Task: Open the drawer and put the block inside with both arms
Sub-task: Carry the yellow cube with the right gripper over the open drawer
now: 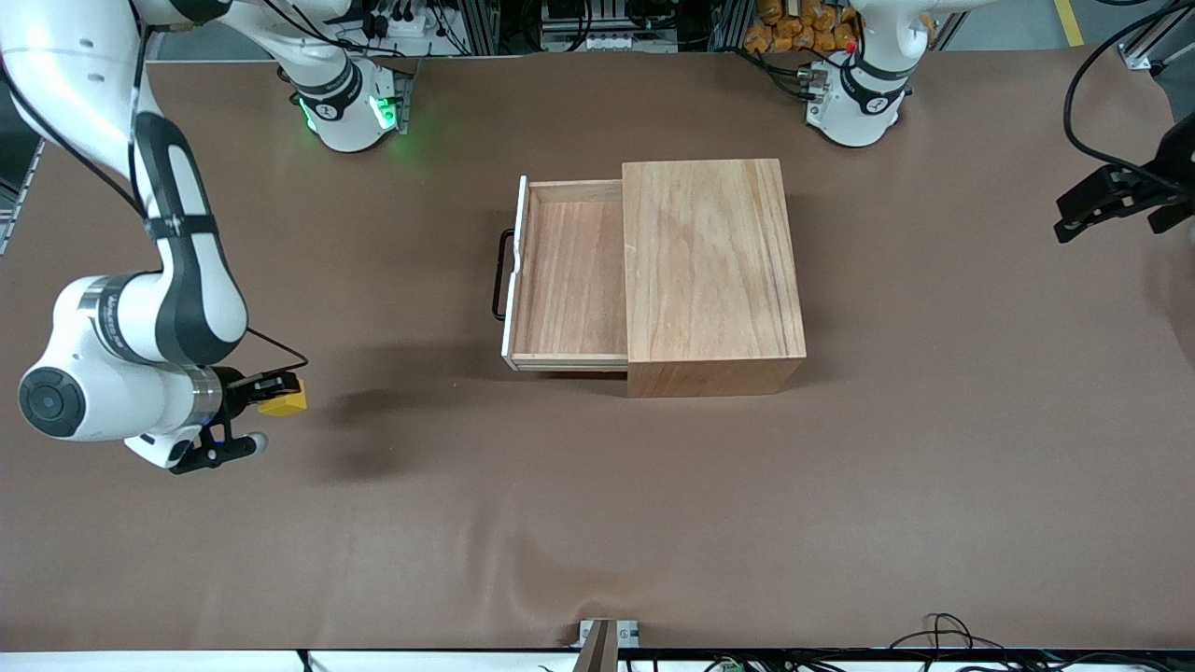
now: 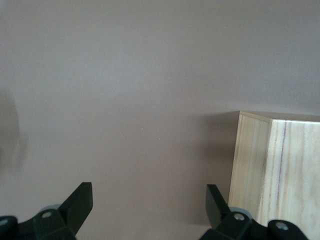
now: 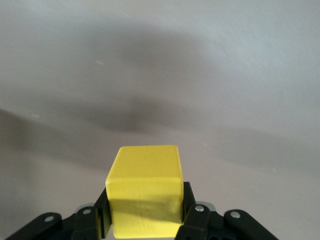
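Drawer status: the drawer stands pulled out of the wooden box toward the right arm's end of the table. Its tray floor is exposed and holds nothing. The black handle is free; no gripper touches it. The opening step therefore reads as complete.

Block status: the block is clamped between the fingers of the right gripper. The right wrist view confirms this: the yellow cube sits squarely between the two black pads, with only bare table ahead of it. The shadow cast on the table beside the gripper suggests that the block is lifted clear of the surface. It is over open table, well apart from the drawer, toward the right arm's end.

Left arm status: the left gripper waits at the left arm's end of the table, well apart from the box. In the left wrist view its fingers are spread wide and grasp nothing; a corner of the box shows ahead.

Remaining work, as judged: carry the block over the exposed tray, lower it, and release it inside.
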Controlling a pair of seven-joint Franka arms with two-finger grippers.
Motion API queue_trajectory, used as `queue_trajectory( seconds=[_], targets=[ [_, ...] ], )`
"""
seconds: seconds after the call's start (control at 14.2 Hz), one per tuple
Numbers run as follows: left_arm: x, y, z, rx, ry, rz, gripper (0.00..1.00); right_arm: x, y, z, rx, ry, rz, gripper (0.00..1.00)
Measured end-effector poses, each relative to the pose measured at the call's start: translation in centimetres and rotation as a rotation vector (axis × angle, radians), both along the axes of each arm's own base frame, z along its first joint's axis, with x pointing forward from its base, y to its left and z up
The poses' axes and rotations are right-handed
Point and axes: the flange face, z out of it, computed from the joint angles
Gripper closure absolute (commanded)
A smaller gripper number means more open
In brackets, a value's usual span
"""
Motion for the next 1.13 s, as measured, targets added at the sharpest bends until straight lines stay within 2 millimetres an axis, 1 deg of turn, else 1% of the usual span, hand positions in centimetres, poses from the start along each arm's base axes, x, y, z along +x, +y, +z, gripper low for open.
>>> queue_trajectory(
  seconds=[0.14,0.28,0.49,0.56,0.7,0.78,0.85,0.92,1.13],
  targets=[
    [-0.8,-0.1,-0.4,0.003,-0.003,-0.002,0.0,0.0,3.7,2.1,0.039,-0.028,0.033,1.0],
    [-1.3,0.1,-0.3,0.005,-0.006,-0.001,0.0,-0.9,8.1,3.9,0.077,-0.022,-0.005,1.0],
    [-1.4,0.5,-0.4,0.005,-0.003,-0.008,0.0,-3.0,15.2,6.8,0.101,0.003,-0.087,1.0],
    [-1.4,0.6,-0.4,0.006,-0.002,-0.009,0.0,-3.9,17.9,7.7,0.101,0.012,-0.123,1.0],
    [-1.4,0.6,-0.6,0.006,0.001,-0.01,0.0,-6.1,23.0,8.8,0.088,0.034,-0.185,1.0],
    [-1.4,0.6,-0.7,0.006,0.002,-0.01,0.0,-7.1,25.2,9.1,0.078,0.042,-0.201,1.0],
    [-1.3,0.6,-0.7,0.006,0.0,-0.01,0.0,-7.9,26.9,9.2,0.067,0.048,-0.214,1.0],
    [-1.3,0.6,-0.7,0.005,-0.003,-0.01,0.0,-8.6,28.2,9.1,0.056,0.054,-0.228,1.0],
    [-1.0,0.6,-0.9,0.005,-0.012,-0.011,0.0,-10.6,31.4,8.8,0.02,0.076,-0.279,1.0]
  ],
)
